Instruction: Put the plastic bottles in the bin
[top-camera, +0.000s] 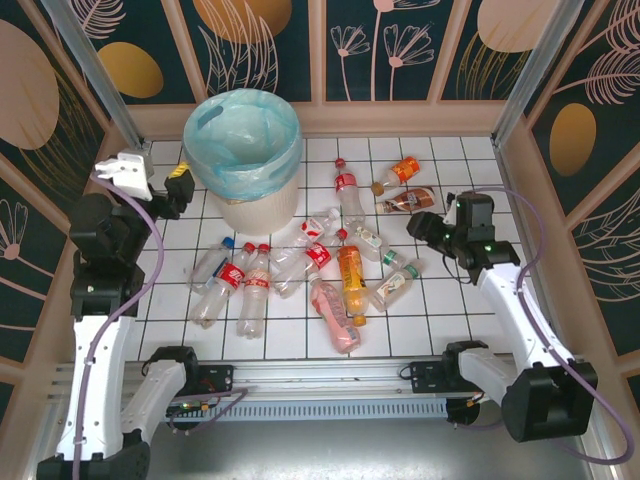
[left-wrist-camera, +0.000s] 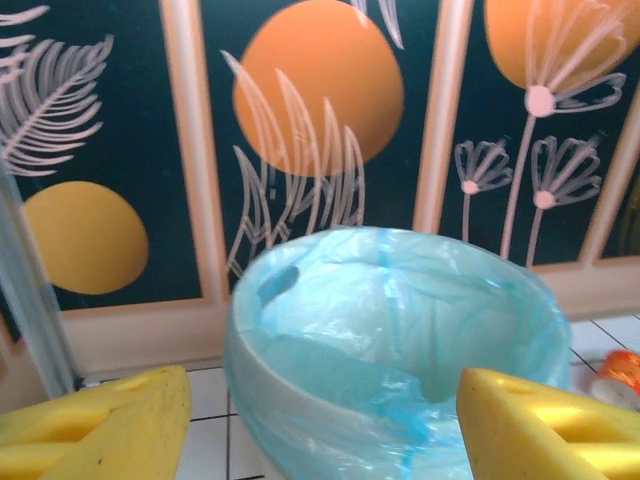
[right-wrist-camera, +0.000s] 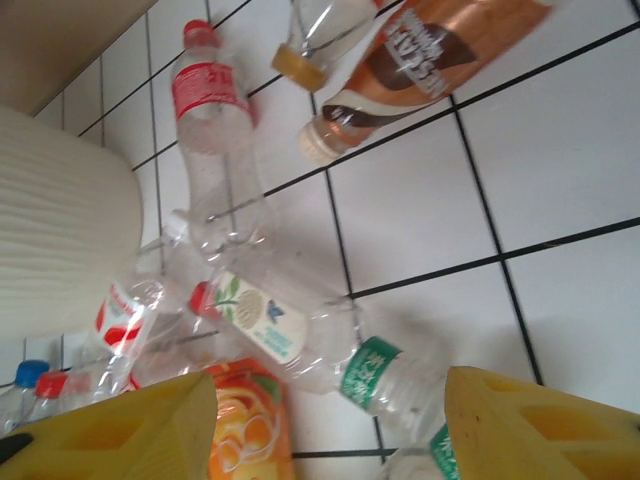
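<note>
The bin (top-camera: 205, 160) stands upright at about 11 o'clock on the tiled table (top-camera: 430, 325), with its mouth facing up and a blue-green bag folded over the rim. The plastic bottles (top-camera: 255, 290) all lie flat in a loose heap at the middle of the table, at 5 o'clock from the bin. A clear bottle with red label (top-camera: 348, 195) lies along the 12–6 line, its red cap toward 12. The brown bottle (top-camera: 408, 200) lies along 9–3, cap toward 9. The orange bottle (top-camera: 350, 282) runs nearly 12–6, and the pink bottle (top-camera: 335, 318) runs 11–5. The left tool (top-camera: 180, 190) hangs just beside the bin at its 9 o'clock, fingers wide apart and holding nothing. The right tool (top-camera: 418, 225) is at the 3 o'clock side of the heap, its fingers apart above a green-label bottle (right-wrist-camera: 372, 372) and gripping nothing.
</note>
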